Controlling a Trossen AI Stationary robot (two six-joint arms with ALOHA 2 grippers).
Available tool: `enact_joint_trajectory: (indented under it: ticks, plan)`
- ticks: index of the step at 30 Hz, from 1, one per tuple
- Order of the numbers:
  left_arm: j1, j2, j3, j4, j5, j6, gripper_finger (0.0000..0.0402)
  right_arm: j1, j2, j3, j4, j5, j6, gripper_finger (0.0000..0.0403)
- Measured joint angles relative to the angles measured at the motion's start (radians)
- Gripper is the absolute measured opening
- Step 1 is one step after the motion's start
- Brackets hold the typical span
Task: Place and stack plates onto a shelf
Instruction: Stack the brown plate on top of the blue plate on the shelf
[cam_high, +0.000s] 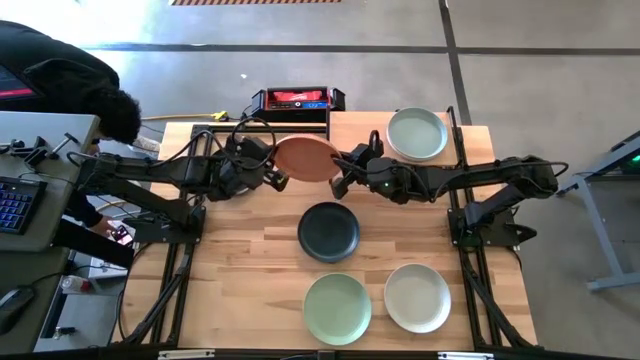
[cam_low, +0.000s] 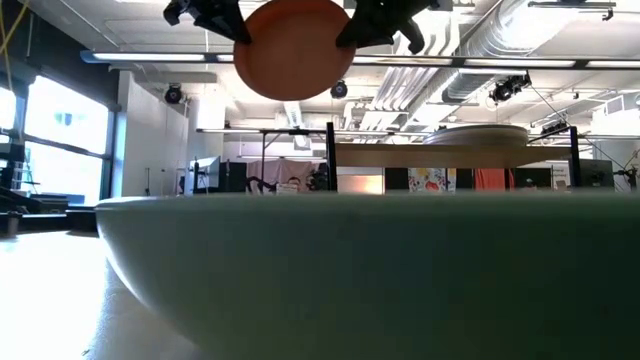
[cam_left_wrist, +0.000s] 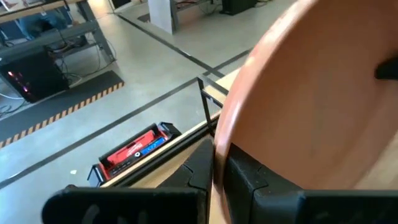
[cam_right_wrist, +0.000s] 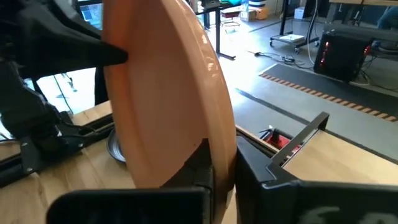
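Seated at far left, off the table's edge: a person (cam_high: 70, 80) in dark clothes, beside a keyboard (cam_high: 15, 205). Reaching in from the left, left gripper (cam_high: 272, 178), jaws clamped on the left rim of the peach plate (cam_high: 305, 158); rim seen pinched between the dark fingers (cam_left_wrist: 249, 180) in the left wrist view. Plate held aloft over the table's rear middle, round, matte, shallow, tilted near on edge in both wrist views and well clear of the tabletop in the low view. Behind it, past the rear edge, a red and black case (cam_high: 297, 99) on the floor. Clamped on the plate's right rim, right gripper (cam_high: 342, 172), jaws closed on the edge; same pinch shown in the right wrist view, rim running down between the fingers (cam_right_wrist: 249, 174).

Slatted pale wood tabletop (cam_high: 250, 260) open on the left half, bare boards from the arms to the near edge. At centre, black plate (cam_high: 328, 232), flat, lower and nearer than the held plate. Near edge: green plate (cam_high: 337, 308), then a cream plate (cam_high: 417, 297) just beside it, apart from the black one. Rear right corner: shelf (cam_high: 455, 150), light board with thin black posts, carrying a pale plate (cam_high: 417, 134). Low view mostly blocked by a pale plate's rim (cam_low: 360, 270) close to the lens.
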Motion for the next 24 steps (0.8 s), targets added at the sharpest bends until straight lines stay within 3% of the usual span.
enact_joint_trajectory:
  ticks: [7,12,18,24]
  plan:
    - [0.002,-0.001,0.000,-0.005,0.035,0.029,0.0020,-0.001,0.000,0.000,-0.014,0.000,0.027,0.0005]
    - [0.034,-0.002,0.000,-0.012,0.144,0.039,0.0028,0.000,0.000,0.000,-0.043,0.004,0.047,0.0005]
    - [0.089,-0.002,0.000,-0.006,0.310,0.014,0.0062,0.001,0.000,0.000,-0.089,-0.006,0.092,0.0002]
    - [0.104,-0.003,0.000,0.009,0.364,0.000,0.0104,0.002,-0.004,0.000,-0.102,-0.019,0.098,0.0001]
